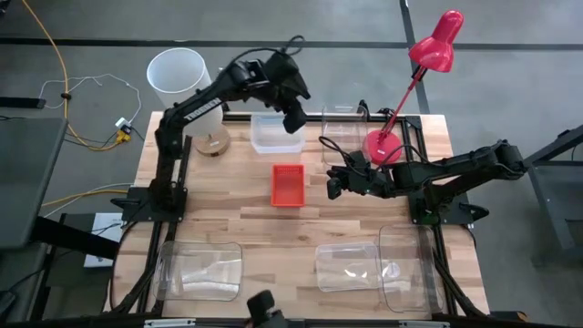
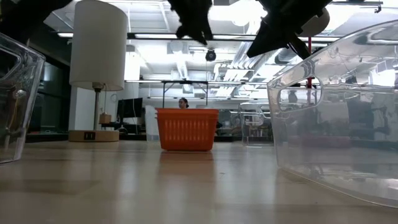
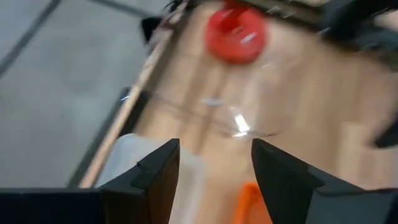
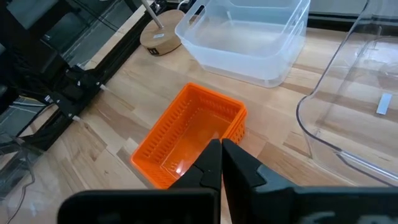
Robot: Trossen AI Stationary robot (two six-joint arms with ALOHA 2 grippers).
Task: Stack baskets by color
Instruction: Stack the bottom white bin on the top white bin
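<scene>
An orange basket (image 1: 288, 185) (image 2: 186, 129) (image 4: 189, 134) rests on its bottom at the middle of the wooden table. Behind it stands a shallow clear bin (image 1: 276, 133) (image 4: 249, 37), and a taller clear bin (image 1: 342, 128) (image 4: 354, 93) stands to that bin's right. My left gripper (image 1: 293, 117) (image 3: 214, 168) hangs open above the shallow clear bin's right end, with nothing between its fingers. My right gripper (image 1: 335, 185) (image 4: 221, 163) is shut and empty, raised off the table just right of the orange basket and pointing toward it.
Three clear bins (image 1: 200, 269) (image 1: 351, 267) (image 1: 410, 264) lie along the near edge. A white cylinder lamp shade (image 1: 182, 77) stands at the far left. A red desk lamp (image 1: 437, 41) rises from its base (image 1: 381, 146) (image 3: 236, 34) at the far right.
</scene>
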